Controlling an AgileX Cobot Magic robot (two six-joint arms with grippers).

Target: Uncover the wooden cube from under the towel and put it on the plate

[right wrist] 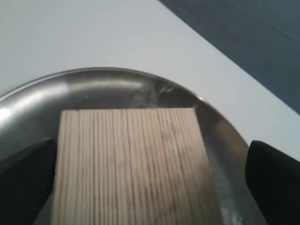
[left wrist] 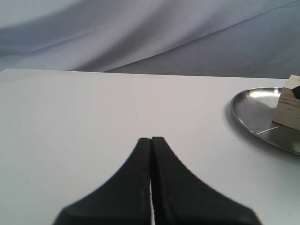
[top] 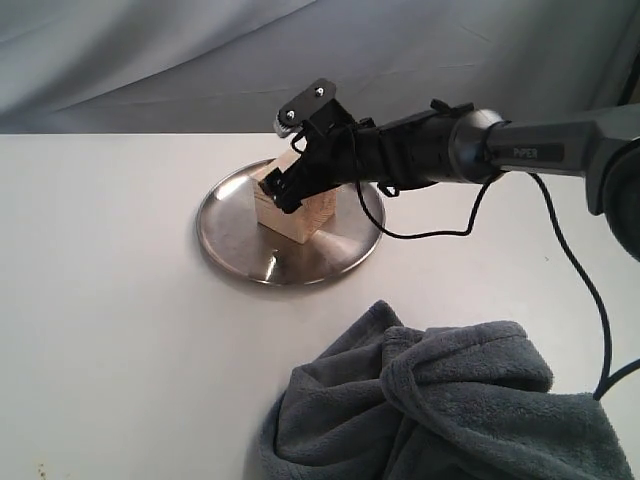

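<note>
The wooden cube (top: 300, 215) rests on the steel plate (top: 240, 245), uncovered. My right gripper (top: 283, 190) reaches in from the right and straddles the cube with its jaws open. In the right wrist view the cube (right wrist: 131, 164) fills the space between the black fingers (right wrist: 274, 178); a gap shows on one side, over the plate (right wrist: 93, 89). The blue-grey towel (top: 450, 410) lies bunched at the front right, away from the plate. My left gripper (left wrist: 151, 139) is shut and empty over bare table; its view catches the plate (left wrist: 253, 117) and the cube (left wrist: 290, 110) at the edge.
The white table (top: 110, 300) stretches wide to the left and front of the plate. A black cable (top: 575, 260) hangs from the right arm toward the towel. A grey cloth backdrop (top: 200, 60) hangs behind the table's far edge.
</note>
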